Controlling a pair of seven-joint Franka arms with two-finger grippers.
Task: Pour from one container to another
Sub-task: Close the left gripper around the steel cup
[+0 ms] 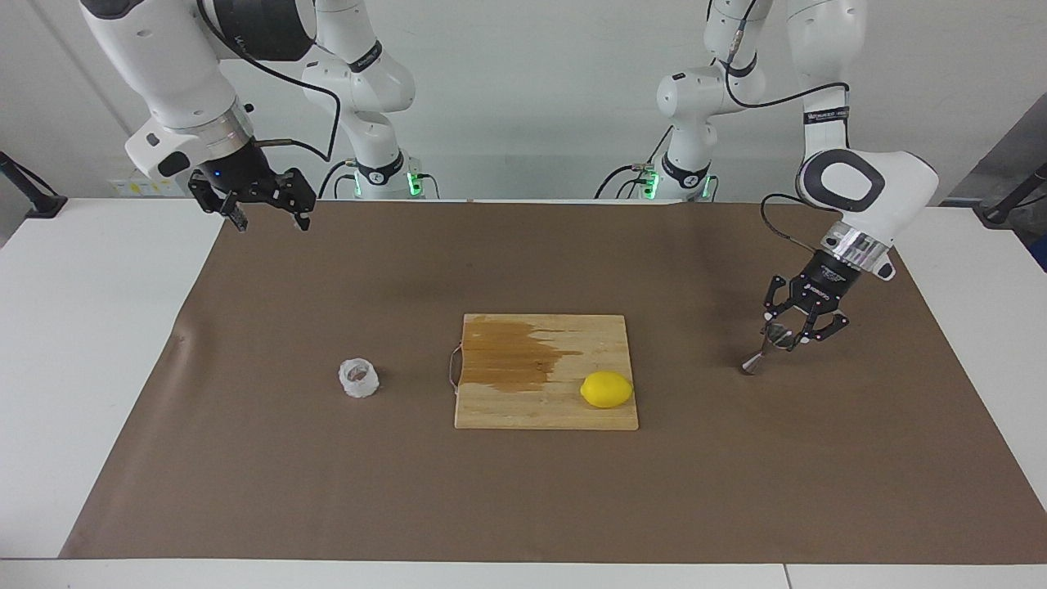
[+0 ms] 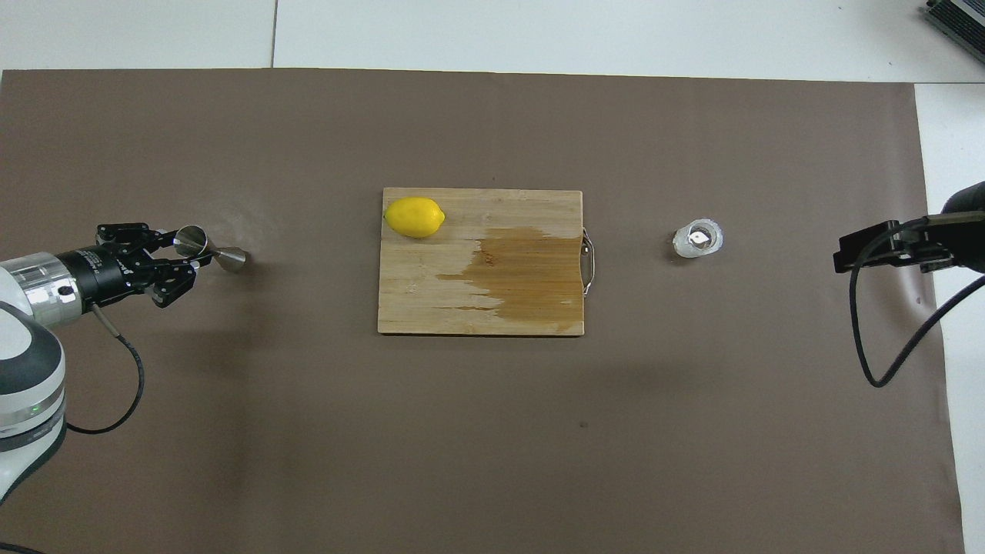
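The silvery jigger leans steeply near the left arm's end of the brown mat. My left gripper is shut on its upper cone, and its lower cone points down at the mat. The small translucent bumpy cup stands upright and alone on the mat toward the right arm's end. My right gripper hangs open and empty, high over the mat's edge at the right arm's end, well away from the cup.
A wooden cutting board with a dark wet stain lies mid-mat between cup and jigger. A yellow lemon rests on it, at the corner toward the left arm's end and farther from the robots.
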